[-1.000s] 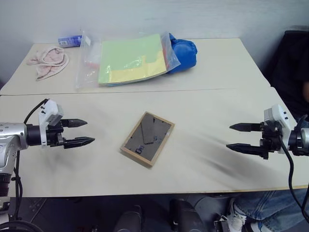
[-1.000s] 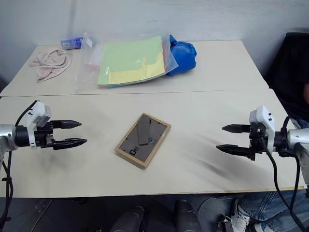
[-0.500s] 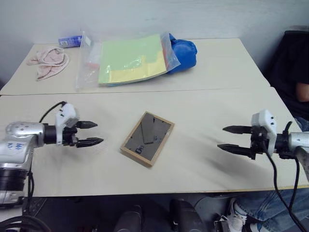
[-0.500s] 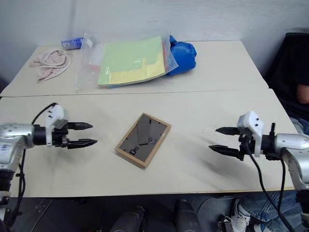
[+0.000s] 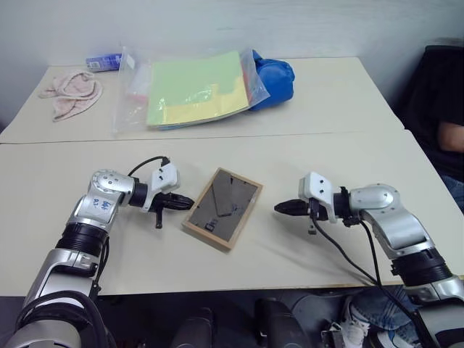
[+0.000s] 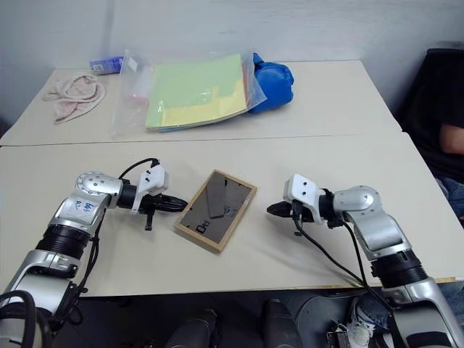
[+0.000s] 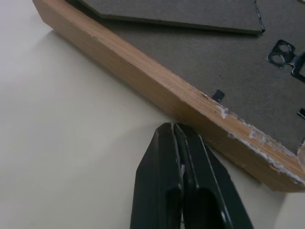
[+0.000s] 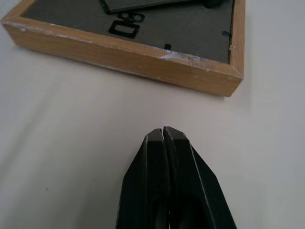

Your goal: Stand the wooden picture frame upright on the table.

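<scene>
Wooden picture frame (image 5: 222, 208): lies flat, face down, grey back up, near the middle of the near counter (image 5: 348, 163). Left tool (image 5: 190, 204): closed, empty, tips right at the frame's left edge. Right tool (image 5: 278, 209): closed, empty, just beside the frame's right edge, not touching.

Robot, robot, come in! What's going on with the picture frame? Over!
Both end effectors shut, left, right, flanking the wooden picture frame. Frame flat on the table, back up. Nothing in the way.
</scene>
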Controlling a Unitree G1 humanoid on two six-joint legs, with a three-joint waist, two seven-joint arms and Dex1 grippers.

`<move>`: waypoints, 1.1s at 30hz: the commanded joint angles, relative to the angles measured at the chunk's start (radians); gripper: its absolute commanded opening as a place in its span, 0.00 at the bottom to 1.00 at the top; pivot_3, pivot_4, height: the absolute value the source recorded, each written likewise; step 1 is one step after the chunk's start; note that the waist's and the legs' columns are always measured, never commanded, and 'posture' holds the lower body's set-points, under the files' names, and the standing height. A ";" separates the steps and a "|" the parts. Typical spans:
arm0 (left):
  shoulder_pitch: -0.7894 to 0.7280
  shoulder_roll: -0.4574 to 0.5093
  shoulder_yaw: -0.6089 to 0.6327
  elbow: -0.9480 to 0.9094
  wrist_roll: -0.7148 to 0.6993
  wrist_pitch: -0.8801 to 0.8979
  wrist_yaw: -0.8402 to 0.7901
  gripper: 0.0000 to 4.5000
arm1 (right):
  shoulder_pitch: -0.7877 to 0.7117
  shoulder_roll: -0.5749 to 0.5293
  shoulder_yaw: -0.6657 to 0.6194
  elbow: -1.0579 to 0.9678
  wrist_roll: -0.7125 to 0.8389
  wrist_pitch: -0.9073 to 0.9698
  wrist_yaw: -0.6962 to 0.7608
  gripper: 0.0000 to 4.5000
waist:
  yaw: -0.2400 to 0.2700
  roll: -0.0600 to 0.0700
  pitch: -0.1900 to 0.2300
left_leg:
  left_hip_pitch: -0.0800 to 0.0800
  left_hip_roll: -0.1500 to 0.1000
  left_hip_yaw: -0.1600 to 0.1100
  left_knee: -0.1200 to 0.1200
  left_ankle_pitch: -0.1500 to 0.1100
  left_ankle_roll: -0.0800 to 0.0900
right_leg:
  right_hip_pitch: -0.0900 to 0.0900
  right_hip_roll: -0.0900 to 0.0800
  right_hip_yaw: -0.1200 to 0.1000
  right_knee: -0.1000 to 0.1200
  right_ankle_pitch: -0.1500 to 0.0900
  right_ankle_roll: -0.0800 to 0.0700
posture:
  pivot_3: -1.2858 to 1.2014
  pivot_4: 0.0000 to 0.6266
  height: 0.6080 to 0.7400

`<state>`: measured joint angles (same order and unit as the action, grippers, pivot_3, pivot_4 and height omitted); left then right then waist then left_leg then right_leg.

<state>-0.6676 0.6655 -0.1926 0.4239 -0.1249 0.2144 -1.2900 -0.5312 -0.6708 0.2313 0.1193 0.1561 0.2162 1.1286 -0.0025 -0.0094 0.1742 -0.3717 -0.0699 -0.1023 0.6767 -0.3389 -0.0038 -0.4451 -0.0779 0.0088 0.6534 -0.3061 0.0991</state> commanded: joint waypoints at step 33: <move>0.101 -0.228 0.167 -0.346 -0.559 1.400 0.504 1.00 | -0.044 -0.009 0.142 -0.035 -0.231 -0.305 0.143 0.00 | 0.030 0.006 -0.007 | 0.014 -0.003 -0.010 0.004 -0.002 0.001 | 0.021 -0.002 0.000 -0.007 0.000 0.000 | 0.52 0.24 1.00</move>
<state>-0.5801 0.4861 0.0406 0.0371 -0.6725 1.6050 -0.8300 -0.5685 -0.6957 0.3545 0.1042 -0.0739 -0.0860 1.2789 0.0279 -0.0035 0.1671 -0.3566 -0.0737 -0.1134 0.6805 -0.3411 -0.0030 -0.4218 -0.0796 0.0088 0.6454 -0.3063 0.0993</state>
